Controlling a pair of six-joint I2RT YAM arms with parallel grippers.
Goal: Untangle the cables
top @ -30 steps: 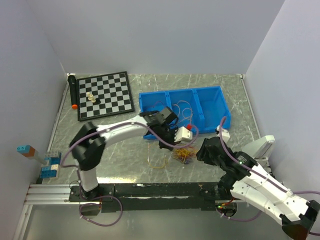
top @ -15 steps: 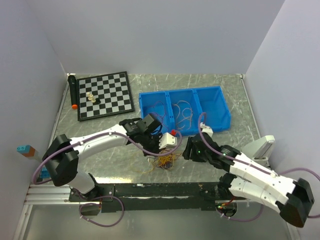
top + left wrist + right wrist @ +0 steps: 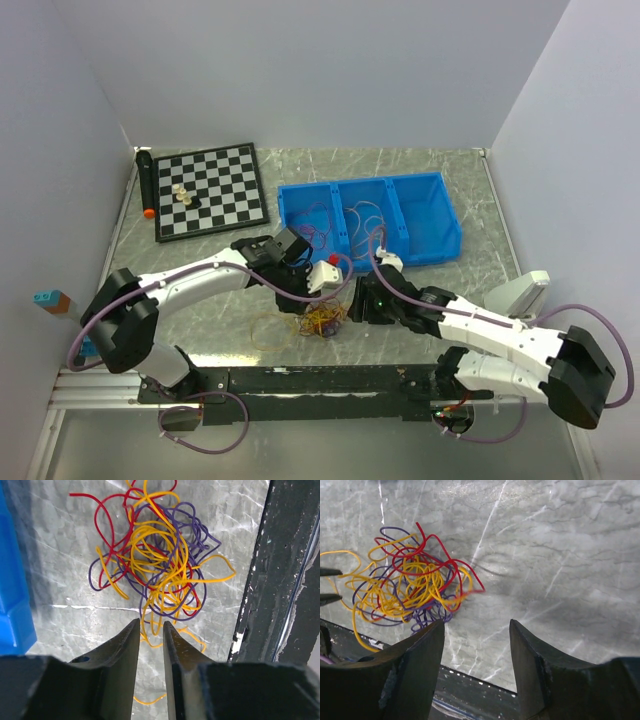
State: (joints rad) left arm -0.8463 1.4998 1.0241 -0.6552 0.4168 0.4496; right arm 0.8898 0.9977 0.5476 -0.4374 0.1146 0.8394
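Observation:
The cables (image 3: 322,322) lie as one tangle of thin yellow, red and purple loops on the grey table near its front edge. The tangle also shows in the left wrist view (image 3: 160,560) and the right wrist view (image 3: 410,590). My left gripper (image 3: 305,303) sits low at the tangle's left side. Its jaws (image 3: 151,622) stand narrowly apart, with a yellow loop lying between the tips. My right gripper (image 3: 352,306) is at the tangle's right side. It is wide open and empty (image 3: 477,625), with the tangle just beyond its left finger (image 3: 420,655).
A loose yellow loop (image 3: 268,330) lies left of the tangle. A blue three-part bin (image 3: 430,215) behind holds more thin cables (image 3: 362,218). A chessboard (image 3: 210,190) is at the back left. The black front rail (image 3: 320,380) runs close under the tangle.
Both grippers have moved to the left. The tangle has shifted left and nearer the rail.

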